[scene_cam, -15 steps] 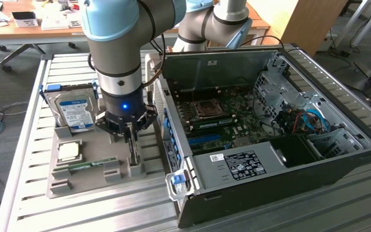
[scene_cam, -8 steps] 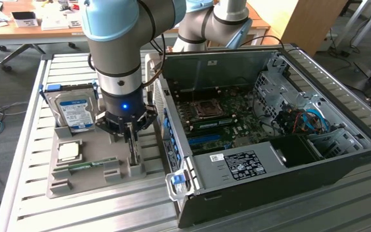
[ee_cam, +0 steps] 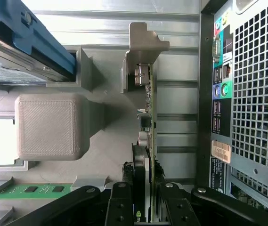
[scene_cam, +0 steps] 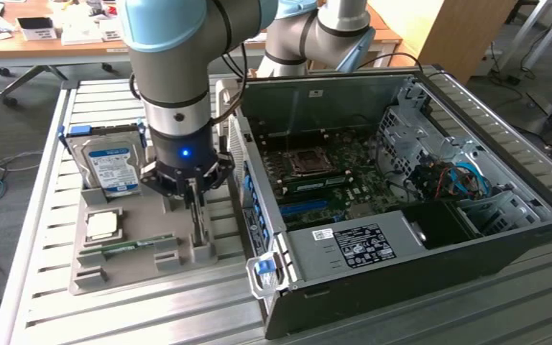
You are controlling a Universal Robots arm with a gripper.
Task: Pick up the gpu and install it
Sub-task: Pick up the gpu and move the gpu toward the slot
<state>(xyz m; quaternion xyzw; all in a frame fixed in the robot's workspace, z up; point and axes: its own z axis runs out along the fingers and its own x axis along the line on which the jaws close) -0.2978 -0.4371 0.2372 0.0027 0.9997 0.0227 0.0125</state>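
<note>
Your gripper (scene_cam: 195, 195) is down on the gpu (scene_cam: 199, 228), which stands on edge in a slot of the grey tray (scene_cam: 132, 277).

In the exterior view you see the card only as a thin dark blade running down from the fingertips into the tray, and that view does not show how the fingers meet it.

The wrist view settles it. The gpu (ee_cam: 148, 117) runs edge-on straight out from the gripper (ee_cam: 147, 209). A black finger (ee_cam: 123, 202) presses on one face and its partner on the other, so the hand is closed on the card. The silver bracket (ee_cam: 143, 44) sits at the end of the card farthest from the hand.

On one side of the hand is the open computer case (scene_cam: 401, 180), whose perforated rear panel and ports (ee_cam: 251, 94) show just beside the card. On the opposite side lie the other parts in the tray:
- the hard drive (scene_cam: 111, 167), standing upright in its blue frame
- the processor (scene_cam: 101, 225)
- the green memory stick (scene_cam: 123, 248), standing on edge

The tray and case rest on a slatted metal table (scene_cam: 84, 316).
</note>
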